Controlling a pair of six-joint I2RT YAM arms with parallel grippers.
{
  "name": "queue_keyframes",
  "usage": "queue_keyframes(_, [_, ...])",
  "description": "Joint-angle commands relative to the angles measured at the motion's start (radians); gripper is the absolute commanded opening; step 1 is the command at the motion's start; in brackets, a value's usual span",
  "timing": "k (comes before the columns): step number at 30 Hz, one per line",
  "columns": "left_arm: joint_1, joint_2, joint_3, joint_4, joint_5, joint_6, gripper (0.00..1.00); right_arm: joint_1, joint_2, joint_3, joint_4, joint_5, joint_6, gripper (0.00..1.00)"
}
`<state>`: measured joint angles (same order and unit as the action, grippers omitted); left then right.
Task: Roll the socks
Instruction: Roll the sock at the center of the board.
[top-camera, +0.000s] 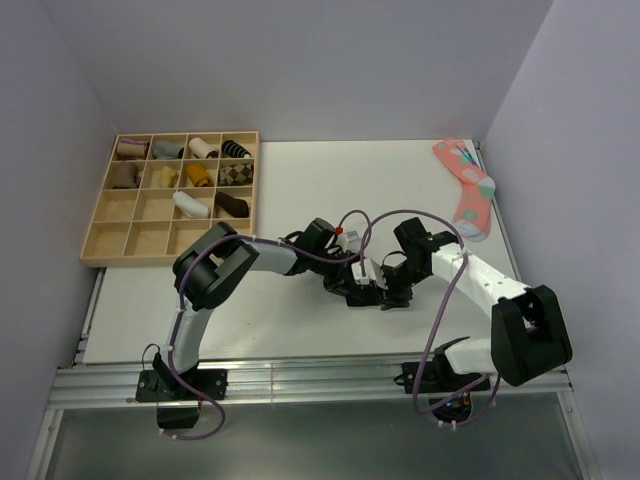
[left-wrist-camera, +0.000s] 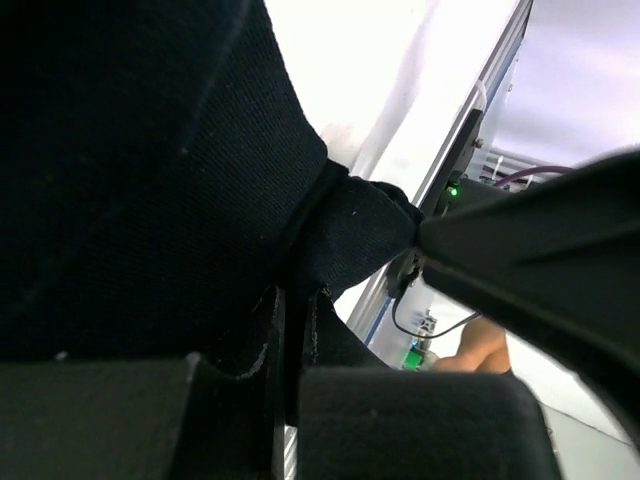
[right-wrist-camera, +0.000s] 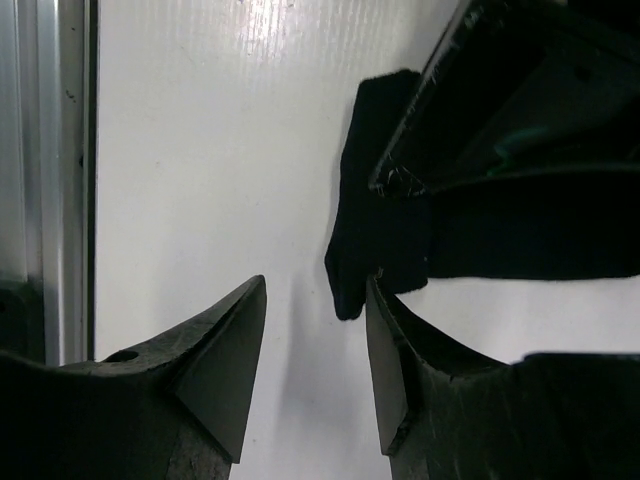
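Observation:
A black sock (left-wrist-camera: 150, 150) fills most of the left wrist view, bunched into a fold that runs down between the fingers. My left gripper (left-wrist-camera: 290, 330) is shut on that fold. In the right wrist view the sock's end (right-wrist-camera: 375, 230) lies on the white table, with the left gripper (right-wrist-camera: 500, 100) clamped over it. My right gripper (right-wrist-camera: 315, 290) is open. Its right fingertip (right-wrist-camera: 385, 330) touches the sock's edge, and the sock's tip reaches in between the fingers. From above, both grippers (top-camera: 362, 282) (top-camera: 393, 290) meet at the table's front middle and hide the sock.
A wooden compartment tray (top-camera: 108, 232) holding several rolled socks stands at the back left. A coral-pink spotted sock (top-camera: 468, 190) lies at the back right. The aluminium rail (top-camera: 300, 378) runs along the table's near edge, close to the right gripper.

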<state>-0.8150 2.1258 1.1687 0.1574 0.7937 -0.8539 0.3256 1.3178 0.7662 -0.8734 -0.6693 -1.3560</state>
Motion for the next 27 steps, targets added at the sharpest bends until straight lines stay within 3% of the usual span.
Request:
queue_keyframes(1, [-0.003,0.046,0.016,-0.091,-0.011,-0.005,0.00,0.047,-0.042,-0.022,0.105,0.025,0.014,0.52])
queue_keyframes(19, [0.019,0.063,0.037,-0.113,0.007,0.004,0.00,0.125,0.076,-0.030,0.194,0.129,0.050,0.51])
queue_keyframes(27, [0.028,0.062,0.023,-0.073,0.022,-0.023,0.00,0.138,0.162,0.008,0.198,0.152,0.083,0.45])
